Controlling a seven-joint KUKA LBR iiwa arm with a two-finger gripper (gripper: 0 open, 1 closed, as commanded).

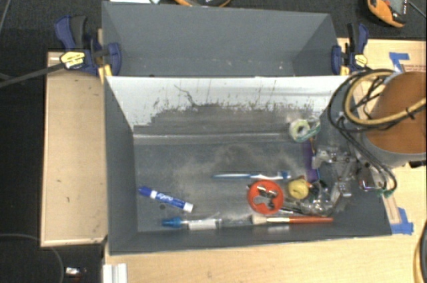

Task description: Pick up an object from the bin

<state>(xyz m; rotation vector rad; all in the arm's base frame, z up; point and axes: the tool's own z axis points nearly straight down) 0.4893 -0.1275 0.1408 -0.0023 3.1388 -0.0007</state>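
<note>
Grasp step judged in hand: the claw (pixel 325 198) sits low, right of the flat red round disc (pixel 265 197), with the small yellow ball (pixel 298 189) between them, its opening indeterminable; the next move calls for firm closure, then lift.

We find the gripper (pixel 327 198) in the right front corner of the bin (pixel 200 108). Just left of it lies a small ball (pixel 298 189), and left of that a round disc (pixel 265 196). A toothbrush (pixel 252 175) runs behind the disc, and a paintbrush (pixel 297 220) lies before it. A marker (pixel 165 199) and a pen (pixel 190 224) lie well left. A tape roll (pixel 301 129) sits behind the gripper.
</note>
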